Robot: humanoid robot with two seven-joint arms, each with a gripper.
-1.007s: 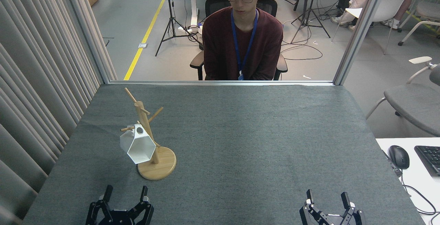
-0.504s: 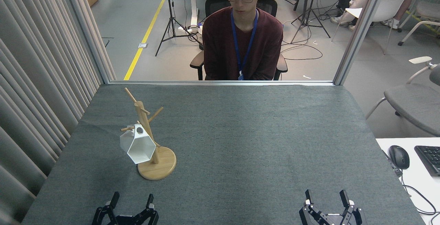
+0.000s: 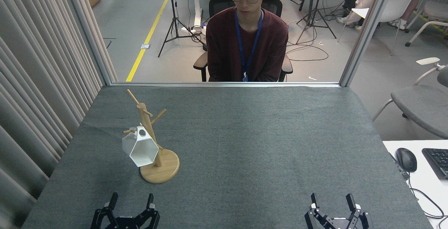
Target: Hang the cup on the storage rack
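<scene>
One cup [image 3: 140, 148]; one storage rack [image 3: 154, 141]

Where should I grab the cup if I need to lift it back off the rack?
Grip the cup across its faceted body, coming from the near left with the left gripper. Its tab handle is hooked on a peg of the rack and the post blocks the right side.

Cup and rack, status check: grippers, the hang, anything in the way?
Left gripper and right gripper: jaws open, empty, raised at near edge. Cup hangs by its handle on a rack peg. Nothing in the way.
</scene>
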